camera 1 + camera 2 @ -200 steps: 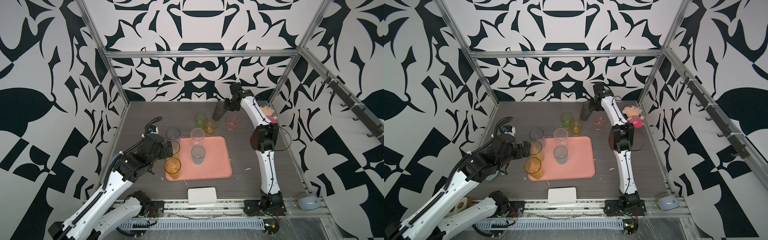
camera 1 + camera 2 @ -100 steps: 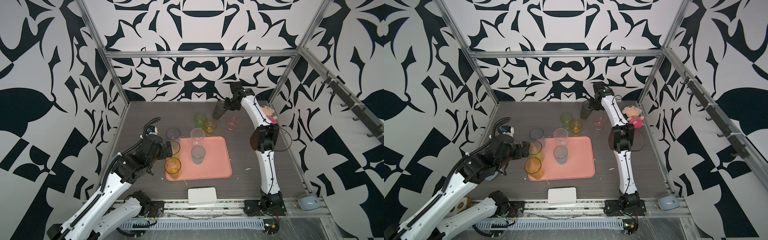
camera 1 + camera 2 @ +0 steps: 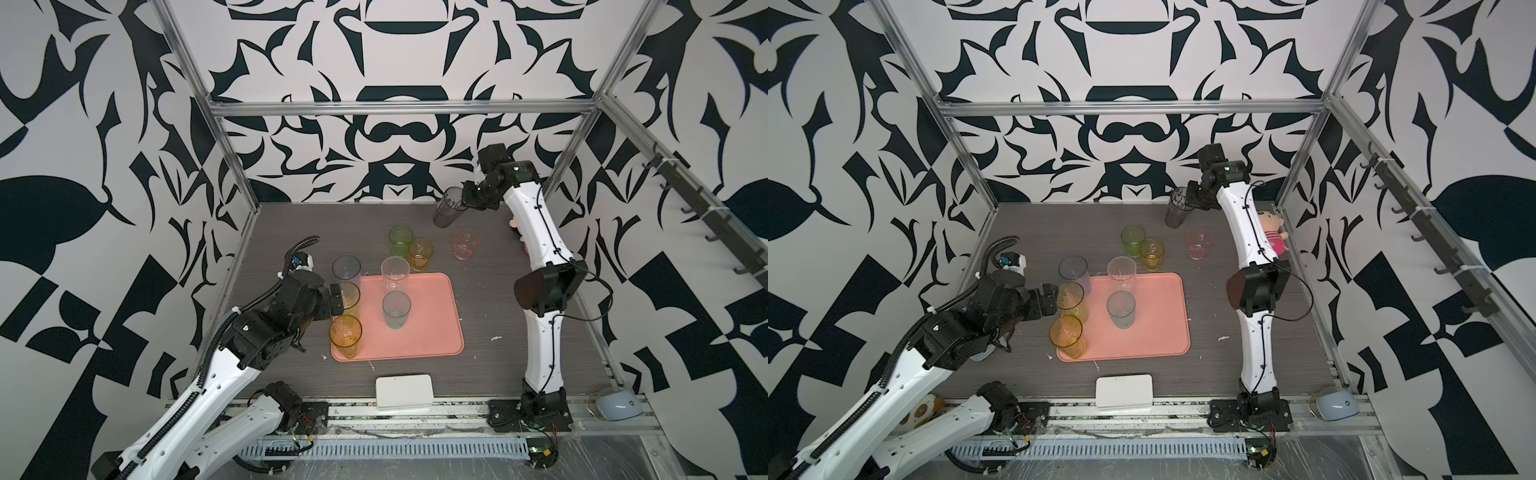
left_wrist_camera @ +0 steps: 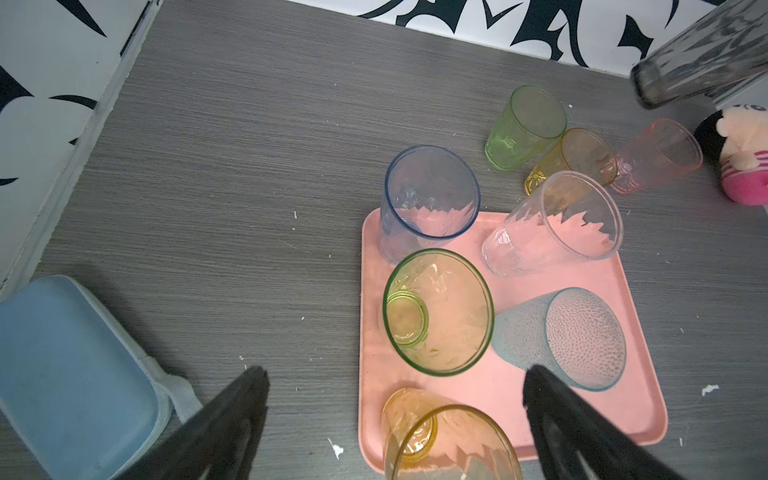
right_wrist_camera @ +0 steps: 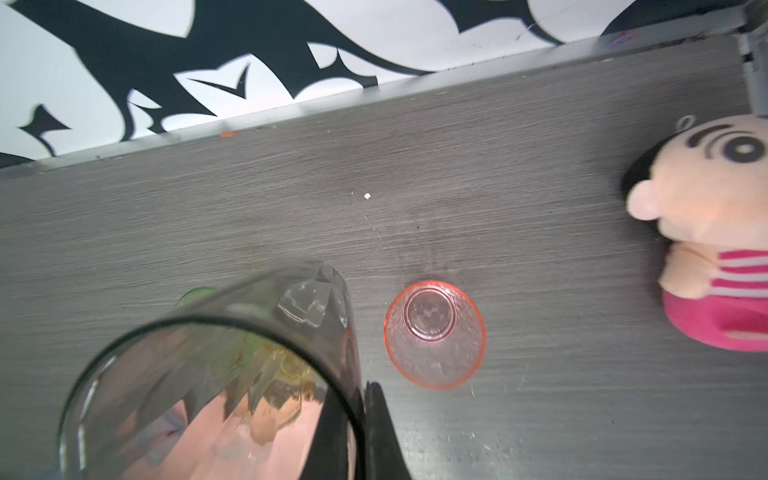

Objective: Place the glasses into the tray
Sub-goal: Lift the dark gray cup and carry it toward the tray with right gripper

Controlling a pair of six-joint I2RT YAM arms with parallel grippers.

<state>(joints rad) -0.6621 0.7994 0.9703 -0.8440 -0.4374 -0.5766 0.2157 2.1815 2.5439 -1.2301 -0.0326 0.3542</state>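
Right tool (image 3: 462,200): shut on rim of smoky grey glass (image 3: 448,210), tilted, looks lifted off desk (image 3: 299,224) at back, well apart from tray (image 3: 432,332) | Left tool (image 3: 337,299): wide open, empty, just beside yellow-green glass (image 3: 352,300) on tray | Step: carrying glass to tray | Next: move over tray, stand upright in bare spot, let go

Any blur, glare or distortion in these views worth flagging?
Right wrist: the smoky glass sits close to the lens, soft at the rim, and warps what shows through it; the pink glass is sharp. Left wrist: the fingers are out of focus, the tray is crisp. Both top views: sharp, evenly lit, only faint shadows.
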